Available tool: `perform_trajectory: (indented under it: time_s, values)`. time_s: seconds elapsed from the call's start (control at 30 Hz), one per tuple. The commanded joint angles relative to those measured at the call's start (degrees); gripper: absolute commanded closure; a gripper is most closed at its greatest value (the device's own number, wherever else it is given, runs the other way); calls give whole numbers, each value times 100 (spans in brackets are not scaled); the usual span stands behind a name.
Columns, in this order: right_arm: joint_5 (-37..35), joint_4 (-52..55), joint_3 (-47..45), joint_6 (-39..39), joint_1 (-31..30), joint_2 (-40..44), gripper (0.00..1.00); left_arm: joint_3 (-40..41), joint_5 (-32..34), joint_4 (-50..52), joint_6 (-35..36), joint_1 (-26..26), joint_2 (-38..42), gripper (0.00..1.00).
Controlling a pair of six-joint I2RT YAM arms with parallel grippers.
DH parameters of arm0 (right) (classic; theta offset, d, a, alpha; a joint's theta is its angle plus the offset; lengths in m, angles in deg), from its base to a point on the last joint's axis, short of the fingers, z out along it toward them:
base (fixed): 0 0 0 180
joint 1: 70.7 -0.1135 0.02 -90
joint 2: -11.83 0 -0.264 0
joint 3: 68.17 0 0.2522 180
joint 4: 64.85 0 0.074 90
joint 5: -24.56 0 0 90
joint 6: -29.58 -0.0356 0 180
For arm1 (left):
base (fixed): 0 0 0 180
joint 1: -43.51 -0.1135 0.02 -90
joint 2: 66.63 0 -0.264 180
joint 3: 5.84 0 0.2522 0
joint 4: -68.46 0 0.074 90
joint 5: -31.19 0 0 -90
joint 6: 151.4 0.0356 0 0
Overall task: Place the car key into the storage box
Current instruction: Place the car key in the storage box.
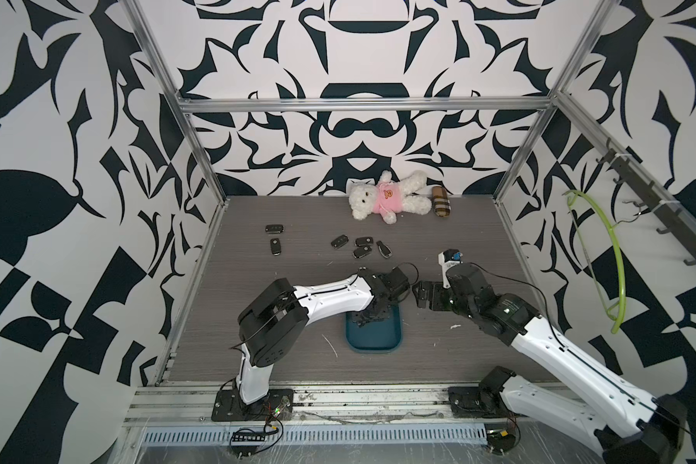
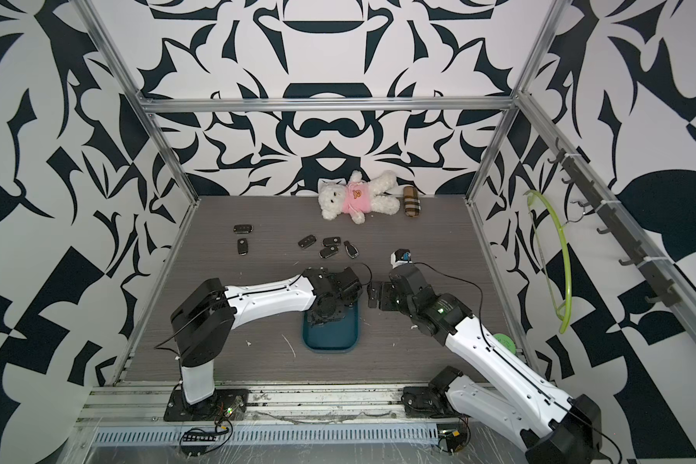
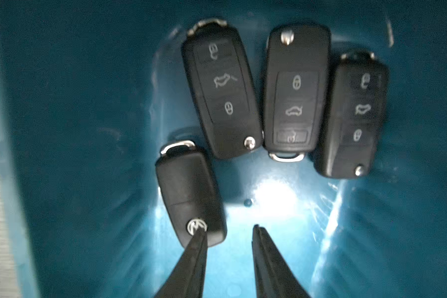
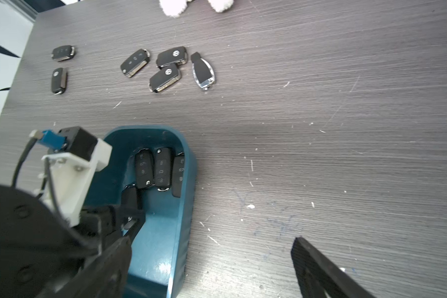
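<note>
Plainly, my left end effector (image 3: 229,229) sits parted and empty inside the storage box (image 3: 62,129), yet one fingertip (image 3: 199,240) seems to touch the car key (image 3: 190,193) and could drag it askew when I lift.

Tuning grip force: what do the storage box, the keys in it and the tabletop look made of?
Storage box: probably moulded plastic, teal, glossy; its floor throws a bright glare in the left wrist view.
Car keys in it: matte black plastic shells, likely, with printed button icons and shiny metal-looking end loops.
Tabletop: grey wood-grain surface, probably laminate; matte, with fine scratches and white flecks.
</note>
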Motion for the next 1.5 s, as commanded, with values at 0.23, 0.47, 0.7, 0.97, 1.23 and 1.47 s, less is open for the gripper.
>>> perform_trajectory:
  time_s: [0.23,0.47,0.7,0.97,1.23,1.47]
  values:
    - [-18,-169,-26,12,111,-54,0,309,-455,-94,118,9,146,70]
    - [-12,-150,14,63,162,-90,0,365,-475,57,123,9,263,69]
    - [43,-196,1,76,200,-145,0,568,-606,105,53,26,518,69]
    - [136,-284,46,80,231,-277,0,421,-596,57,178,18,211,69]
    - [132,-262,80,111,274,-303,0,448,-524,-106,199,-286,128,69]
    - [149,-264,106,94,300,-343,0,167,-463,-73,382,-411,-71,68]
